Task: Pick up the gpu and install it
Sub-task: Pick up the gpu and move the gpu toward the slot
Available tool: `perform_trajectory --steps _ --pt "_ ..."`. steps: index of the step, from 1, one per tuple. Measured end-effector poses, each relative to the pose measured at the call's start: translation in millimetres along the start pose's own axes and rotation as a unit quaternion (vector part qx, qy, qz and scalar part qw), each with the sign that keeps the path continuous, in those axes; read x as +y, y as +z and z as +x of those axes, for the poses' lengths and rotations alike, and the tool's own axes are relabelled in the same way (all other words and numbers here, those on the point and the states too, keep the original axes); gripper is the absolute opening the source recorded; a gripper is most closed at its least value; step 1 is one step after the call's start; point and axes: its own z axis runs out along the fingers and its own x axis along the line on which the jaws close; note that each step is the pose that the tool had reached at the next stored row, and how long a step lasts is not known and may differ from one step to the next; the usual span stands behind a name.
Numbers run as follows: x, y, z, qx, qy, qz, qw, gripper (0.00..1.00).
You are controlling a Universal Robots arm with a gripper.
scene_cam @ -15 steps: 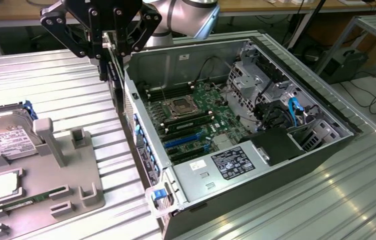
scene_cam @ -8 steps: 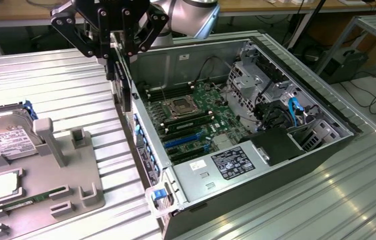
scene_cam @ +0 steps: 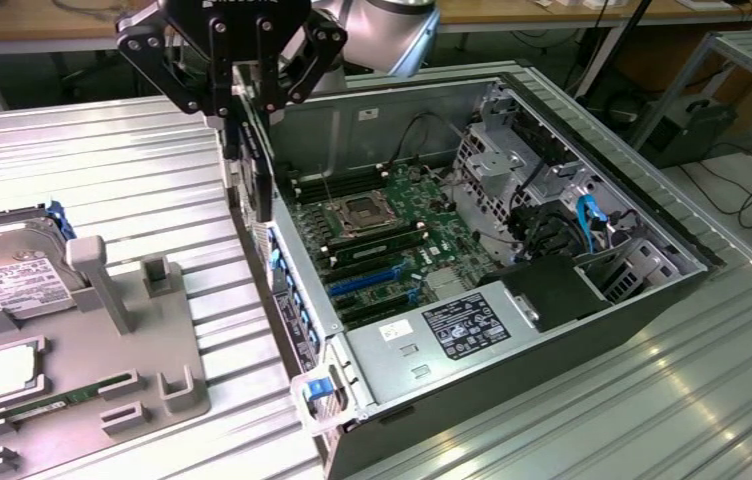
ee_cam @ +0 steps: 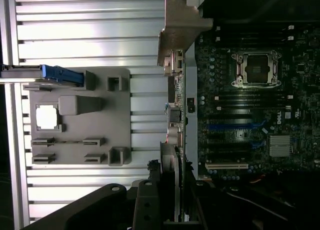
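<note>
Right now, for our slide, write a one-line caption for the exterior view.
The gripper holds the gpu hanging down at the open computer case's edge, beside the grey parts fixture.

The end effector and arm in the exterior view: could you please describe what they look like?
The end effector is matte black, built from two mirrored sets of angular linkage bars joined by small silvery pivot pins, leading to slim, flat fingers. The arm behind it is a rounded, glossy silver-grey segment. I cannot make out any cables on either.
</note>
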Motion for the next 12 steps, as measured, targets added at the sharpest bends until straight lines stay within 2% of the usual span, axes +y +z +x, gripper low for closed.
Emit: perform_trajectory --steps 12 --pt "0.2 1.5 -9.9 0.0 0.0 0.0 1.0 0.27"
